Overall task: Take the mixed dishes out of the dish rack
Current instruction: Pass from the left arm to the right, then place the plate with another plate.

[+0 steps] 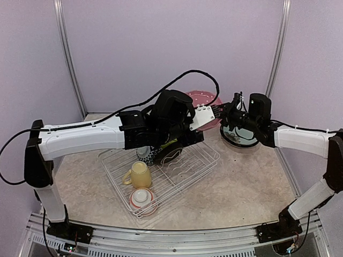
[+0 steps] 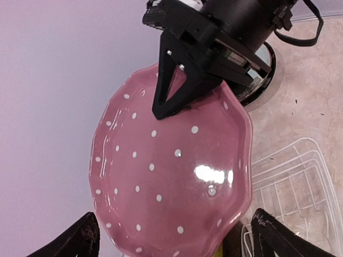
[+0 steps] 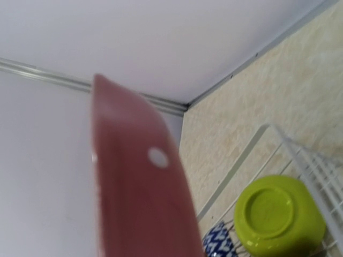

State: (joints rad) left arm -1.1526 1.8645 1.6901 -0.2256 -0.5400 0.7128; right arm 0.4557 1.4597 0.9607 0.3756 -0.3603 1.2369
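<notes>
One pink round ceramic plate with white dots: off the rack, in the air above the far side of the table, on edge between my two grippers.

Item, left gripper: fingers spread wide either side of the plate's near rim, apparently clear of it.

Item, right gripper: closed on the plate's far rim, one finger flat on its face, the other hidden behind.

Item, white wire dish rack: centre of the table. It holds a pale yellow mug, a red-and-white bowl at the near end, an upturned lime green bowl and a blue-patterned bowl beside it.

Item, dark-rimmed stack of plates: on the table at far right, just below the right gripper.

Step in hand, as I judge it: hand-over of the dotted plate from left to right.

Next move calls for: left arm backing off without clipping the rim. The right arm then tips the plate flat and lowers it onto the stack, probably its destination. The grip is at one edge only, so a slow swing is advised.
</notes>
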